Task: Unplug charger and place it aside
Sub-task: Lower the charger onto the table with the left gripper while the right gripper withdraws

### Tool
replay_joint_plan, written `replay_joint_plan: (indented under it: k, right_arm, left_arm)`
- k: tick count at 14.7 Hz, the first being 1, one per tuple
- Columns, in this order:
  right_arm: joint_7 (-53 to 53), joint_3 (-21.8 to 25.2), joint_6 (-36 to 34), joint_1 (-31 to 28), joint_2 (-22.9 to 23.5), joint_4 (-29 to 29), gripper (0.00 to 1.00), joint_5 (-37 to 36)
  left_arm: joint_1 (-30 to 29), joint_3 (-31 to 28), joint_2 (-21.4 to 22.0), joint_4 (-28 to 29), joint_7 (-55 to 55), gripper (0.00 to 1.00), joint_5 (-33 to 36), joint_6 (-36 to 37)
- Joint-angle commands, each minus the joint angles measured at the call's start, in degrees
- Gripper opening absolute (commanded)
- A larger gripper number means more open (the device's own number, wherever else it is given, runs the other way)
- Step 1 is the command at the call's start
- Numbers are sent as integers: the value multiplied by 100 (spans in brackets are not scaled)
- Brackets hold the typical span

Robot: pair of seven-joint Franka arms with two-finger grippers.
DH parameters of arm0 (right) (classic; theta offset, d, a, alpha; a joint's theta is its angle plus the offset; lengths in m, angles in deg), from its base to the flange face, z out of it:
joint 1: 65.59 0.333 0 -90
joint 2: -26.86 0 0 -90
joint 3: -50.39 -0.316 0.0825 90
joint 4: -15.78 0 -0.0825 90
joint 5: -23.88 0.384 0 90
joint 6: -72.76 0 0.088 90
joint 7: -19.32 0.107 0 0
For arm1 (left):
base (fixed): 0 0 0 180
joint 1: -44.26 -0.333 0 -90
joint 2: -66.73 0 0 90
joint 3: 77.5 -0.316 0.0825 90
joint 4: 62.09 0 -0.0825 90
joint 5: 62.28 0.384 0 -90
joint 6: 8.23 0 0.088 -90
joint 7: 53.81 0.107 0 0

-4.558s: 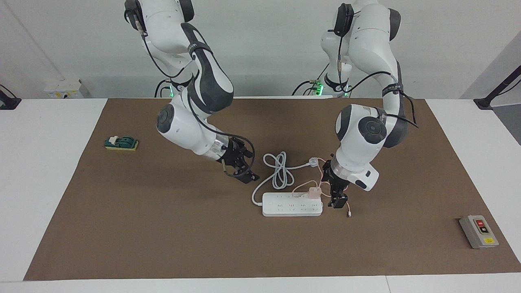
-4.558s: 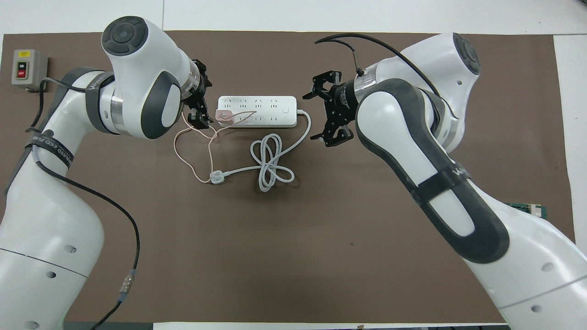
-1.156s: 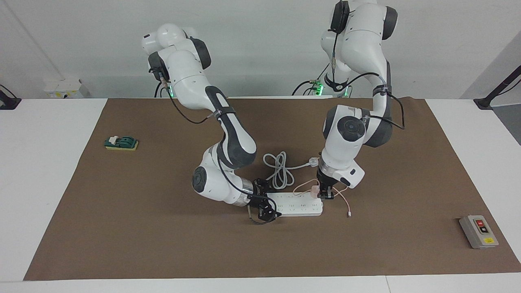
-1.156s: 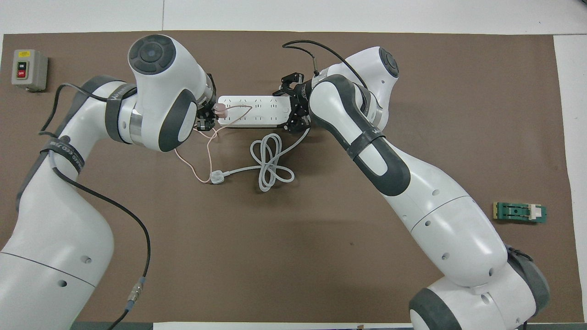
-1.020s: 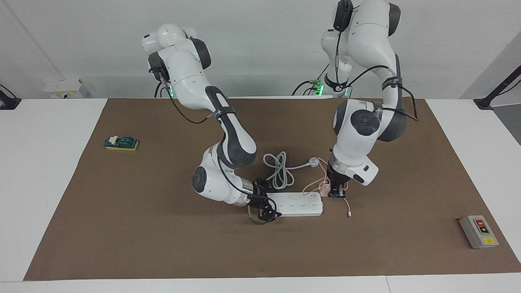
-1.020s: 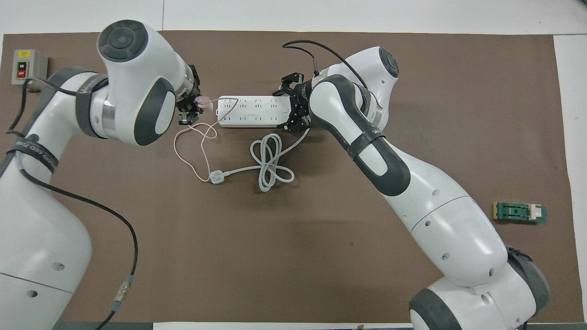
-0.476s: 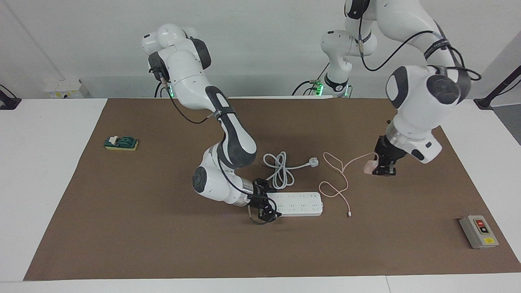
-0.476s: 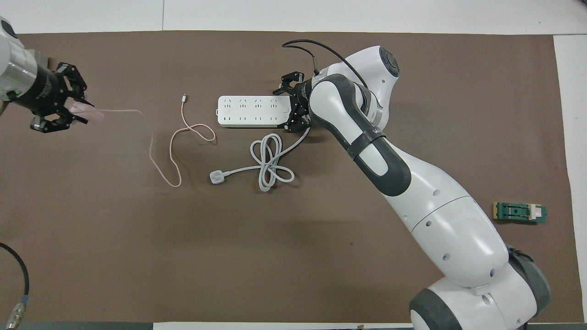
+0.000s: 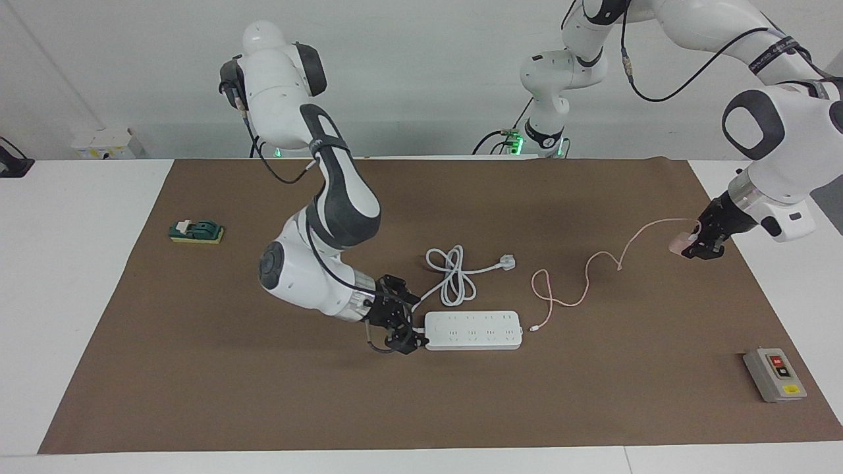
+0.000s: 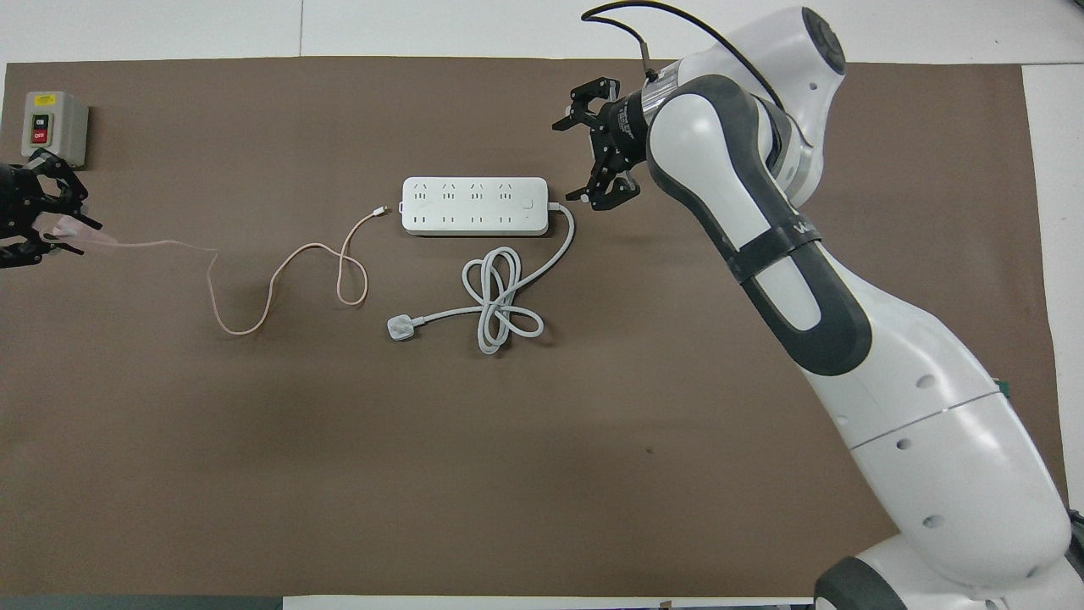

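**Charger unplugged, held at the left arm's end**

The facing view shows the left gripper (image 9: 699, 245) whole, raised over the mat's edge; overhead it is half cut off. It grips the pink charger (image 9: 679, 245), whose cable (image 9: 579, 280) trails to the power strip (image 9: 473, 330). The right gripper (image 9: 400, 327) stands open, just beside the strip's end.
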Motion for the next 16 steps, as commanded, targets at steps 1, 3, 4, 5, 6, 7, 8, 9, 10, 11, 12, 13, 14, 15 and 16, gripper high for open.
replay_joint_plan:
  k: [1, 3, 4, 5, 6, 7, 8, 9, 10, 11, 12, 13, 14, 15, 16]
  right_arm:
    - [-277, 41, -525, -177, -932, 487, 100, -772]
    - [-951, 50, -1044, -388, -1441, 662, 100, -1028]
    - [-1773, 50, -1569, -685, -1975, 863, 100, -1212]
    - [-2199, 50, -1852, -775, -2154, 882, 100, -1396]
    - [-2647, 50, -2081, -819, -2278, 874, 100, -1624]
    - [-3130, 50, -2266, -829, -2392, 882, 100, -1862]
    - [-3657, 50, -2460, -837, -2515, 891, 100, -2108]
    - [-4245, 50, -2627, -837, -2621, 900, 100, -2389]
    - [-4938, 50, -2716, -829, -2735, 917, 100, -2696]
    - [-5502, 50, -2777, -846, -2858, 1022, 100, -2934]
    - [-6143, 50, -2787, -872, -3059, 1223, 100, -3110]
    - [-6758, 50, -2778, -994, -3296, 1504, 100, -3217]
    - [-7226, 41, -2743, -1083, -3507, 1776, 100, -3331]
    - [-7648, 41, -2725, -1153, -3744, 2049, 100, -3480]
    - [-7879, 32, -2708, -1189, -3956, 2286, 100, -3629]
  left_arm:
    - [49, 24, 300, 381, 137, 100, -47, -252]
    - [102, 24, 291, 355, 337, 100, -20, -234]
    - [111, 33, 273, 224, 1026, 100, 23, -164]
    - [111, 33, 265, 127, 1451, 100, 33, -207]
    - [111, 33, 264, 39, 1768, 100, 59, -147]
    - [102, 59, 299, -75, 2067, 100, 68, -42]
    - [93, 68, 343, -93, 2297, 100, 42, 133]
    - [119, 86, 439, -85, 2534, 100, 50, 239]
    - [128, 95, 484, -85, 2684, 100, 42, 275]
    - [163, 95, 562, -85, 2729, 100, 68, 406]
    - [198, 95, 615, -76, 2817, 100, 76, 538]
    - [207, 95, 720, -67, 3026, 100, 77, 696]
    - [216, 95, 826, -41, 3263, 100, 77, 872]
    - [216, 104, 949, -41, 3544, 100, 77, 1056]
    - [216, 104, 1054, -41, 3843, 100, 68, 1241]
